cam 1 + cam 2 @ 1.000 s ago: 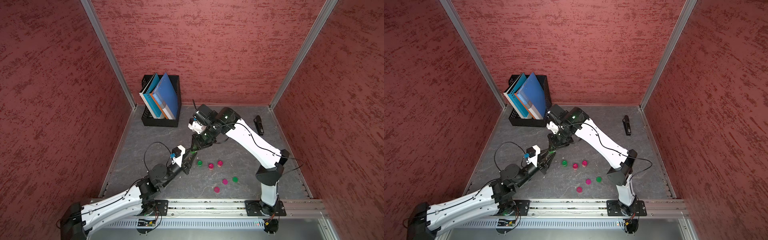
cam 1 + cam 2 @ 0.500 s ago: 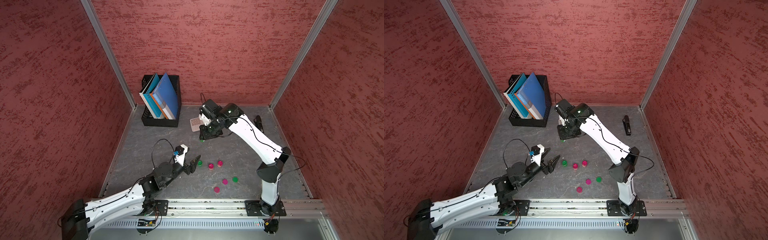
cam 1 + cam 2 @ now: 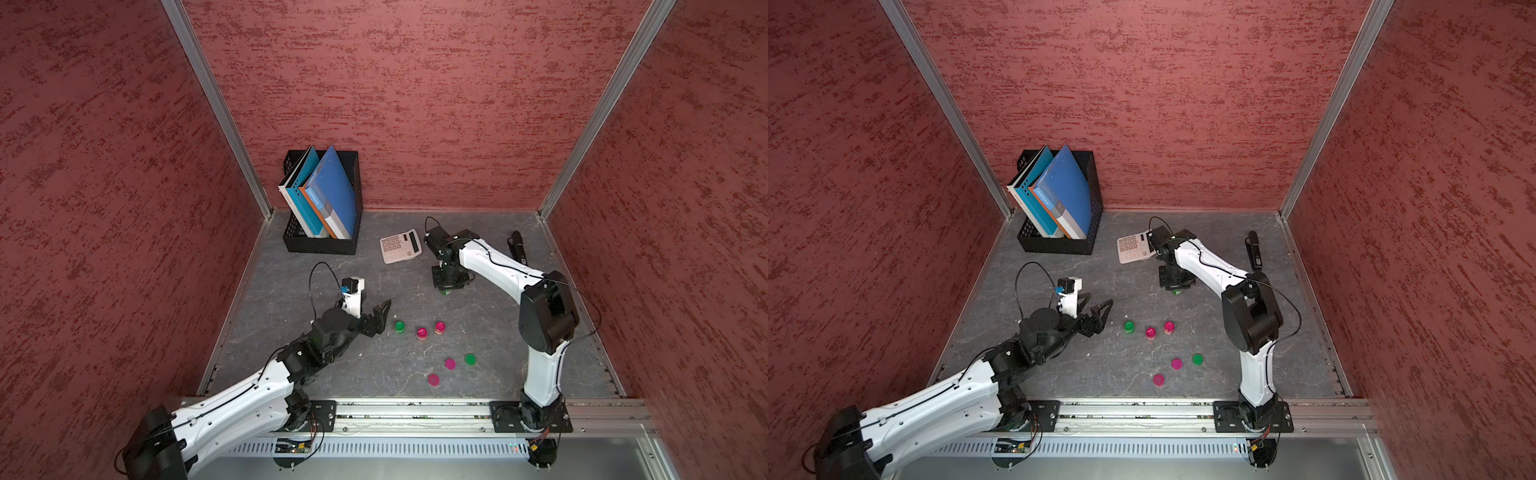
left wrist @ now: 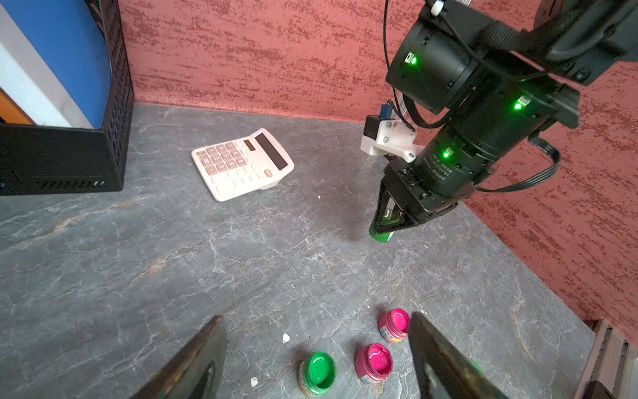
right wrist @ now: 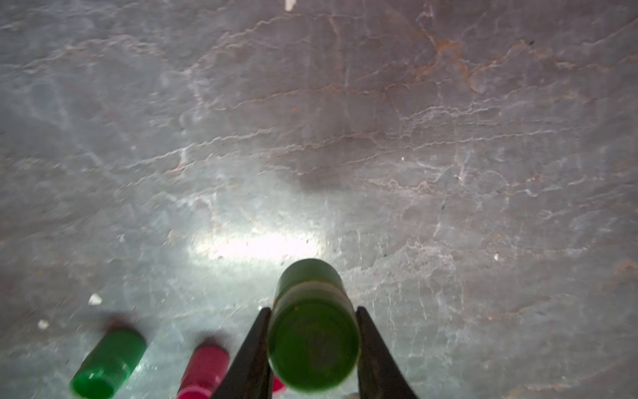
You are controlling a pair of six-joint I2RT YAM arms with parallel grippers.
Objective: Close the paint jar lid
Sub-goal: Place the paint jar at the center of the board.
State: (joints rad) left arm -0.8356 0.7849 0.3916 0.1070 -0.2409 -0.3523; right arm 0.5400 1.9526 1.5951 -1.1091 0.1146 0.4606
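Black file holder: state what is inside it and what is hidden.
Leaning blue, teal and white books stand inside the black file holder. Its walls cover their lower edges.

In the right wrist view, white glare is cast on the grey marbled tabletop [image 5: 252, 245] just ahead of the right gripper [image 5: 311, 310]; the small green plastic jar [image 5: 107, 359] near it is blurred.
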